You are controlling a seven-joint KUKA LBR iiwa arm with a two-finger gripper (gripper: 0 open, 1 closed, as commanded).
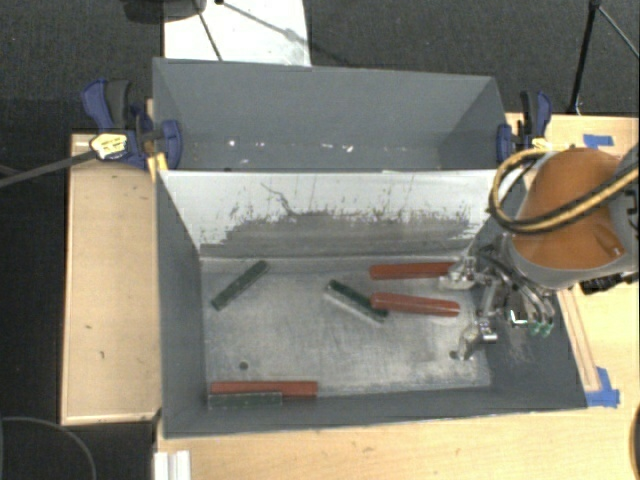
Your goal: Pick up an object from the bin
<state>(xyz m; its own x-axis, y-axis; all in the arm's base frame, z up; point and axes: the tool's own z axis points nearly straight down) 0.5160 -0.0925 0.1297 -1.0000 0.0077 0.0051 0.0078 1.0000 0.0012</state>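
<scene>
My gripper (pixel 470 310) is low at the right side of the bin, its fingers spread apart, one near the back and one near the front. Two red bars and a dark green and grey bar lie in the middle right of the floor. The red bars' ends point at the gripper and reach almost into the gap between the fingers. I see nothing gripped between them.
A dark green bar (pixel 238 284) lies tilted on the left of the floor. A red and dark green bar (pixel 262 392) rests along the front wall at the left. The arm's orange cover and cables hang over the bin's right rim.
</scene>
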